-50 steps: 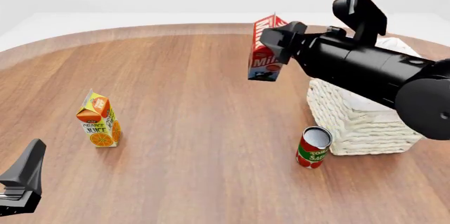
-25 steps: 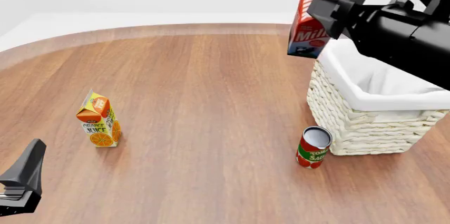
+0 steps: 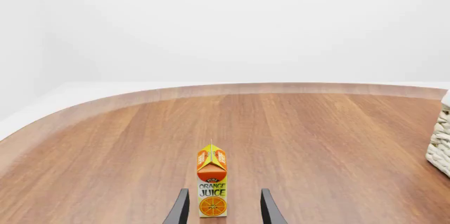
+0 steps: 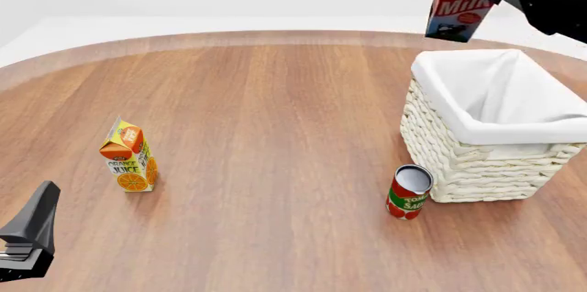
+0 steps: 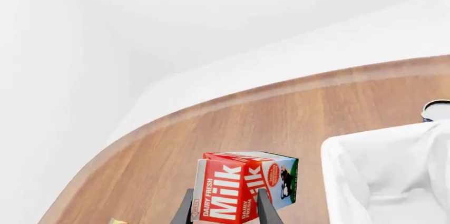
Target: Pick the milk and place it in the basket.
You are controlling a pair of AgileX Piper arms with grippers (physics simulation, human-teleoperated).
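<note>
**Front view: milk held high beside the basket**

The milk (image 4: 458, 5) hangs tilted in the air, clamped between the right gripper's (image 5: 223, 209) fingers, above and just beyond the far left corner of the basket (image 4: 463, 158). A can (image 4: 408, 192) stands near the basket's front. The round wooden table (image 4: 266, 113) sits in a plain white room. The left gripper (image 3: 222, 208) rests low, fingers parted and empty, with the juice carton (image 4: 129, 155) ahead of them.

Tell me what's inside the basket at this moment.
Only the white cloth lining shows inside the basket; nothing lies in it where visible. The near wall hides part of the floor. The milk hangs above the far-left rim, shut in the right gripper, not yet inside.
</note>
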